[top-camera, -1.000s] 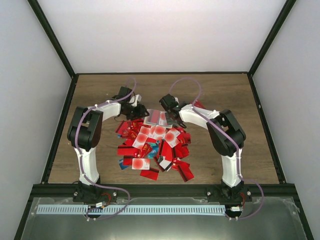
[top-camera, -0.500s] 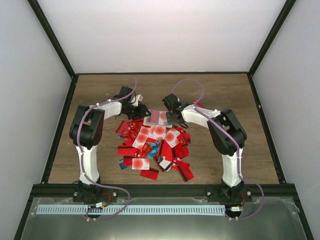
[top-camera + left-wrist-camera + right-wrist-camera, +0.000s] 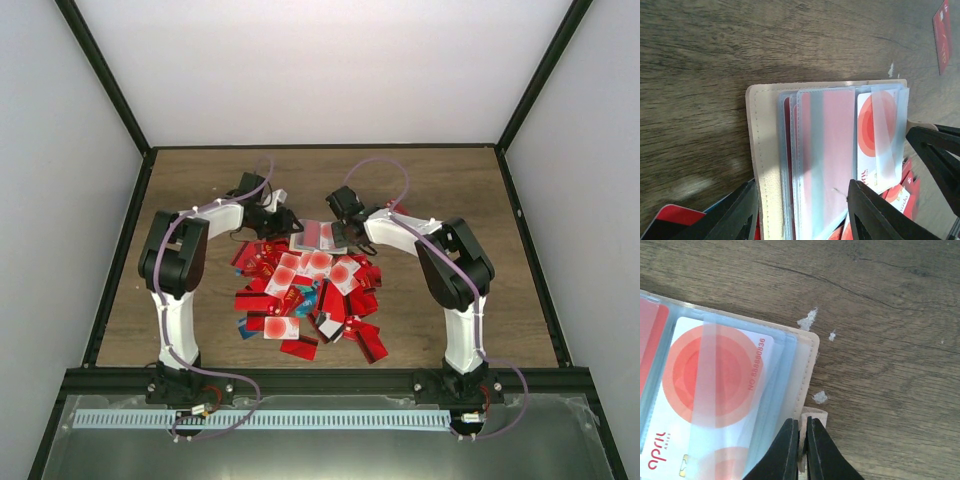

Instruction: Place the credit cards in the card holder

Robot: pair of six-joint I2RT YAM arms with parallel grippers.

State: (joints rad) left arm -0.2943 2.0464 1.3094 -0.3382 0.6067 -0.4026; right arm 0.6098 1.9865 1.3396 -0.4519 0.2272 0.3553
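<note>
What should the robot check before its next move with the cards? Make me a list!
1. Flat beige card holder lies open on the wooden table: ok.
2. Right gripper is shut on the holder's edge tab: ok.
3. Left gripper is open and empty over the clear plastic sleeves: ok.
4. White card with red circle is fully inside its sleeve: cannot tell.
5. All red plastic cards are put away: not ok, a pile lies loose.

One card holder (image 3: pixel 318 236). Two tools: left tool (image 3: pixel 287 222), right tool (image 3: pixel 342 234). Heaped credit cards (image 3: pixel 305 290): over twenty, overlapping, exact count unclear.
</note>
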